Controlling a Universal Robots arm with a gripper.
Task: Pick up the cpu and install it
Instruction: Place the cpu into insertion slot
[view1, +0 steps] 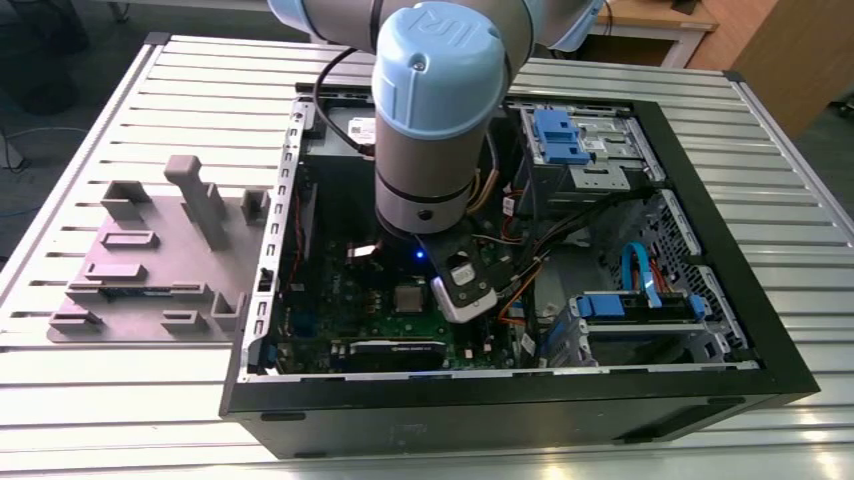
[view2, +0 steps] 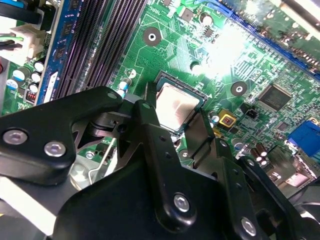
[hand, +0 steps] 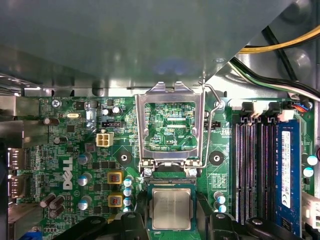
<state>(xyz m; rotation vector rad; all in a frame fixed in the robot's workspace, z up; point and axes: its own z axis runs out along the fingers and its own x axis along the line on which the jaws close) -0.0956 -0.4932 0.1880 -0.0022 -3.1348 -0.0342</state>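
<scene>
A slatted metal table (view1: 134, 400) carries an open black computer case (view1: 534, 410), with a grey moulded parts tray (view1: 134, 270) lying beside it toward the exterior view's left. The grey and pale blue arm (view1: 434, 110) reaches down into the case over the green motherboard (hand: 75, 150). In the first wrist view 1 blue memory module (hand: 286, 170) stands in the slots beside the socket, whose metal retention frame (hand: 170, 92) is swung up and open. Just below that frame the cpu (hand: 171, 209) lies flat and level in the socket's dark surround, silver top upward. The gripper (view2: 175, 120) straddles it: its 2 black fingers (view2: 145, 115) sit against opposite edges of the chip, parted only by its width and closed on it.
</scene>
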